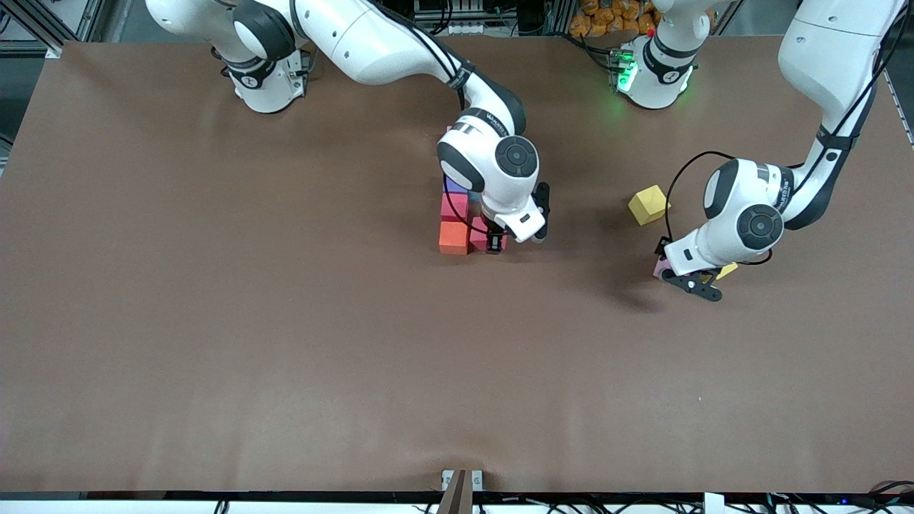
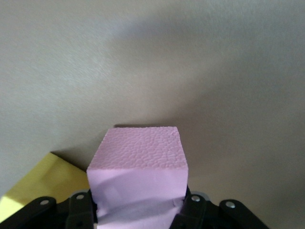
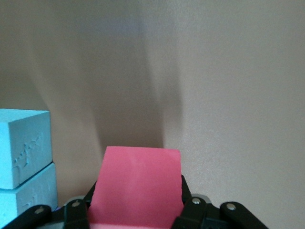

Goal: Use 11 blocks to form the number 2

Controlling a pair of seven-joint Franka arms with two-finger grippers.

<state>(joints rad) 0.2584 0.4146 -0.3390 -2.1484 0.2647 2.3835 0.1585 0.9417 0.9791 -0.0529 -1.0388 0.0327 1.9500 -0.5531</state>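
Observation:
The partly built number 2 lies at mid-table, mostly hidden under the right arm. A purple block point(image 1: 457, 188), a red block point(image 1: 453, 207) and an orange block point(image 1: 454, 238) show in a column. My right gripper point(image 1: 493, 243) is shut on another red block point(image 1: 477, 236) beside the orange one. This red block shows at the bottom of the right wrist view point(image 3: 136, 183), with two blue blocks point(image 3: 24, 152) close by. My left gripper point(image 1: 665, 271) is shut on a pink block point(image 1: 660, 268) low at the table, toward the left arm's end. The pink block also shows in the left wrist view point(image 2: 138, 167).
A yellow cube point(image 1: 648, 204) lies tilted on the table, farther from the front camera than the left gripper. A second yellow cube point(image 1: 727, 270) sits right beside the pink block and under the left wrist, and it also shows in the left wrist view point(image 2: 40, 183).

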